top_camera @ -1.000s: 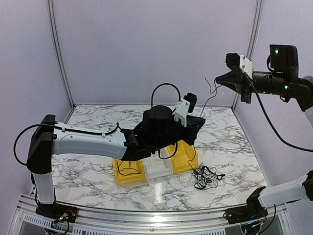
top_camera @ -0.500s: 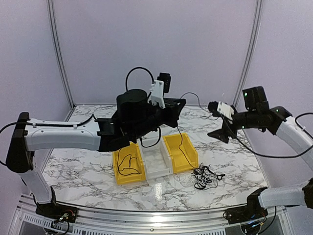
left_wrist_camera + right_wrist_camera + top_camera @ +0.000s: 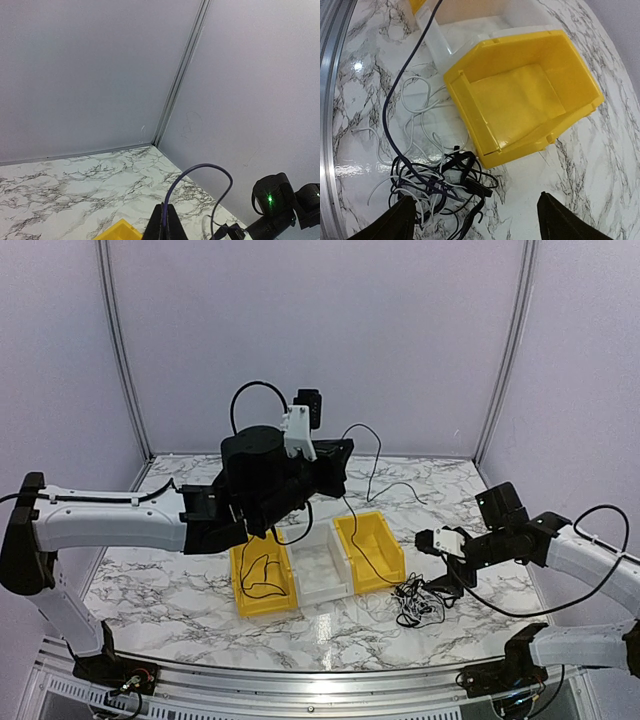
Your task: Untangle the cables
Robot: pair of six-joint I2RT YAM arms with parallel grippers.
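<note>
Dropping out of mid-air, the right gripper [image 3: 447, 580] is now hanging low over the marble table [image 3: 170, 585], at the 1 o'clock edge of the tangle of cables [image 3: 420, 604]. The left gripper [image 3: 338, 455] is sitting slightly higher and further toward 9 o'clock than half a second ago.

The left gripper's jaws are clenching one black cable [image 3: 200, 169], which in the left wrist view is arching up out of the closed fingers [image 3: 164, 226] and curving down toward 4 o'clock. From above, one strand of it is running down past the right yellow bin [image 3: 372, 552] toward 5 o'clock into the tangle, while the other is looping toward 2 o'clock and trailing onto the table near the back wall.

In the right wrist view the jaws are standing wide apart, gripping nothing, and the tangle, black wires mixed with whitish ones, is lying just beside the yellow bin's near corner, closer to the finger at 7 o'clock.

The clear bin [image 3: 320, 570] is sitting between the two yellow ones, and the left yellow bin [image 3: 247, 602] is holding a separate loose cable [image 3: 262, 576].
</note>
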